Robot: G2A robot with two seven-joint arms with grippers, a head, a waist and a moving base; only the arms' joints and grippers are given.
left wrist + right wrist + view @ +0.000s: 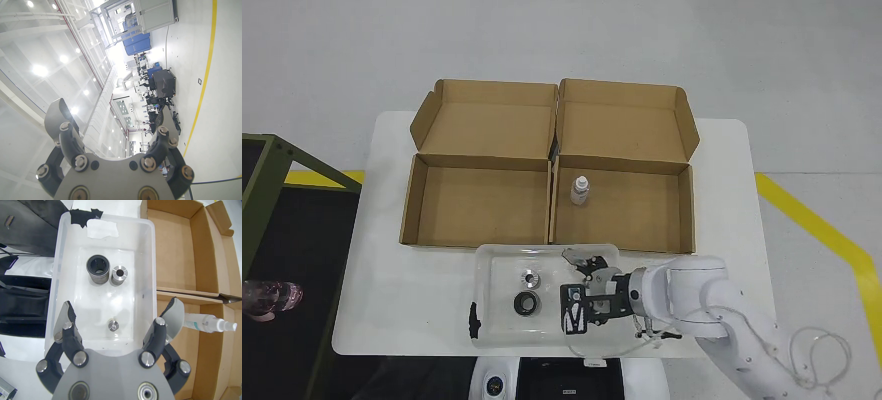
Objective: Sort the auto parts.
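Observation:
A clear plastic bin (492,262) (56,256) sits at the table's front edge. In it stand a dark linear bearing (98,269) (527,303) and a smaller silver sleeve (119,274) (530,277) side by side, with a small metal stud (113,326) apart from them. My right gripper (121,308) (569,290) hovers open above the bin, the stud lying below the gap between its fingers. My left gripper (111,108) is open, holds nothing and points up toward the room's ceiling.
Two open cardboard boxes (482,205) (642,205) stand side by side behind the bin. A white spray bottle (581,190) (208,325) lies in the right box. Black tape (83,217) marks the bin's rim.

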